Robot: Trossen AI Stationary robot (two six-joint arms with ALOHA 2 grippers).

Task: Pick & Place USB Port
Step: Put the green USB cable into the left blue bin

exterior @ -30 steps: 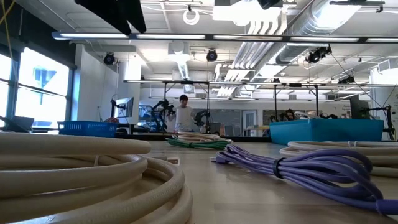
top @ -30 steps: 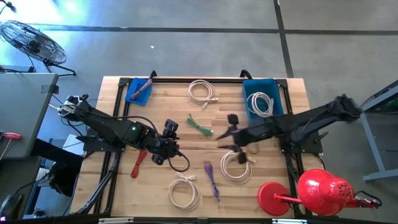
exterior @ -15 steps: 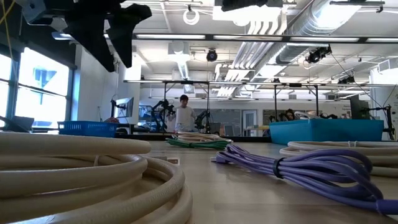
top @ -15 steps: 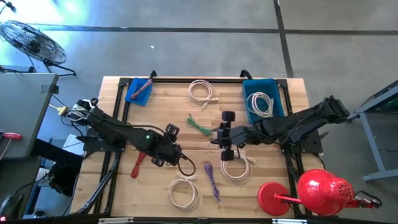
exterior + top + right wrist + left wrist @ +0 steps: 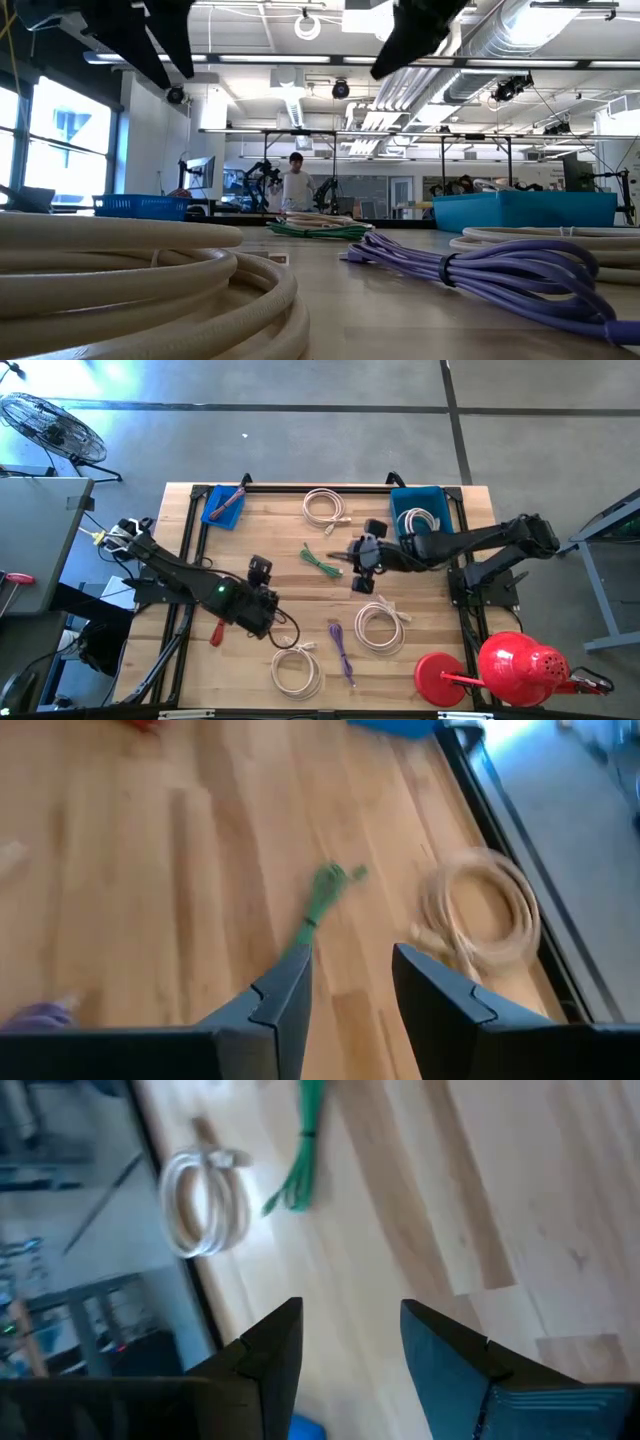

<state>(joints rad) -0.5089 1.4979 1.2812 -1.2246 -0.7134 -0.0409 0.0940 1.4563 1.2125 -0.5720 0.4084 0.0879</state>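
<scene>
Currently, by item:
Tabletop (image 5: 250, 530): light wooden slats in a black frame, with several cable bundles lying loose on it.
Left end effector (image 5: 262, 572): above the bare wood at the tabletop's middle left, fingers (image 5: 270, 1355) parted with nothing between them.
Right end effector (image 5: 357, 556): reaching in over the centre, near the green cable (image 5: 320, 561); fingers (image 5: 285, 990) spread apart and empty.
Green cable: lies flat at the centre, between the two end effectors.
White coil (image 5: 326, 506): near the far edge, beside the blue bin (image 5: 440, 520).
Blue bin: at the far right corner, with a white cable (image 5: 419, 525) inside.
Purple cable (image 5: 341, 648): toward the near edge, between two more white coils.
Blue tray (image 5: 222, 506): far left corner.
</scene>
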